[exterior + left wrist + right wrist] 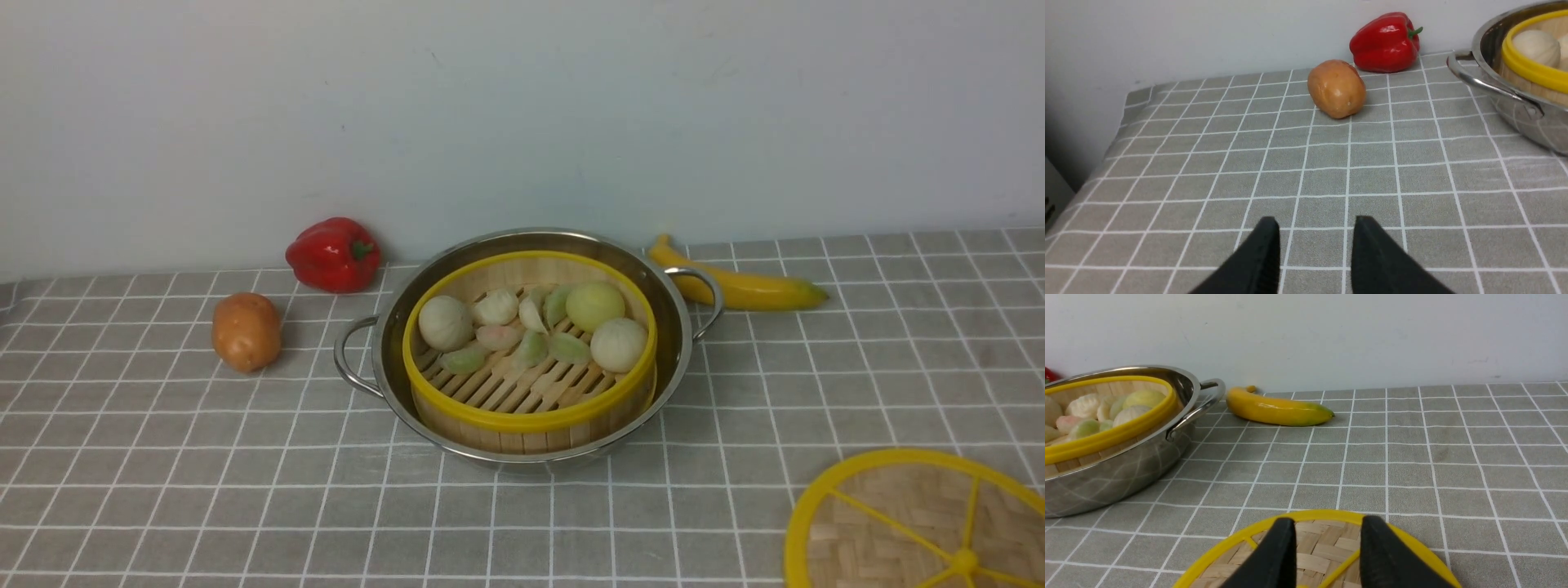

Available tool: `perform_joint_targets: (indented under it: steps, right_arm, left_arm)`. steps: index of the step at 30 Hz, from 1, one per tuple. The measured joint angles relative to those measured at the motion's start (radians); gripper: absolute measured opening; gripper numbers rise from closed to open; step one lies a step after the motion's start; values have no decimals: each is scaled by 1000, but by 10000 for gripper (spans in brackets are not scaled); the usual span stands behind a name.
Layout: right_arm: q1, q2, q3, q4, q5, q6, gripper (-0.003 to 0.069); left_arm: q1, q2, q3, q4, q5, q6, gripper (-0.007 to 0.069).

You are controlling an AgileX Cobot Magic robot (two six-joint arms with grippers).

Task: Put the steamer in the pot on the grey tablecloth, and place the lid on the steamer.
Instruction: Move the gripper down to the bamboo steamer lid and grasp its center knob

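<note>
Grey gridded tablecloth (pixel 163 457): yellow-rimmed bamboo steamer (pixel 531 437) sits in the shiny steel pot (pixel 676 343); flat woven lid (pixel 890 523) lies aside, unplaced. Both jaws stand parted, empty.

Right end effector (pixel 1328 523), jaws apart, overhangs the lid (pixel 1323 544).

I find nothing to read in any of my three views: no text, label, brand, number or sign on the pot (pixel 671 343), steamer (pixel 531 420), lid (pixel 882 514) or cloth (pixel 163 457).
</note>
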Motion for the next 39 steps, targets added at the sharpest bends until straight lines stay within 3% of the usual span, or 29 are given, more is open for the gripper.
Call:
perform_joint_targets:
  steps: [19, 24, 29, 36, 38, 39]
  right_arm:
    - [0, 0, 0, 3, -6, 14, 242]
    - [0, 0, -79, 78, -14, 175, 242]
    - [0, -2, -249, 142, -17, 259, 242]
    - [0, -3, -325, 143, -147, 269, 242]
    - [0, -4, -356, 139, -97, 235, 242]
    - [0, -4, -392, 138, 3, 183, 242]
  left_arm:
    - [0, 0, 0, -3, -15, 16, 242]
    - [0, 0, 0, -3, -15, 16, 242]
    - [0, 0, 0, -3, -16, 16, 242]
    - [0, 0, 0, -3, -16, 16, 242]
    - [0, 0, 0, -3, -16, 16, 242]
    - [0, 0, 0, -3, -16, 16, 242]
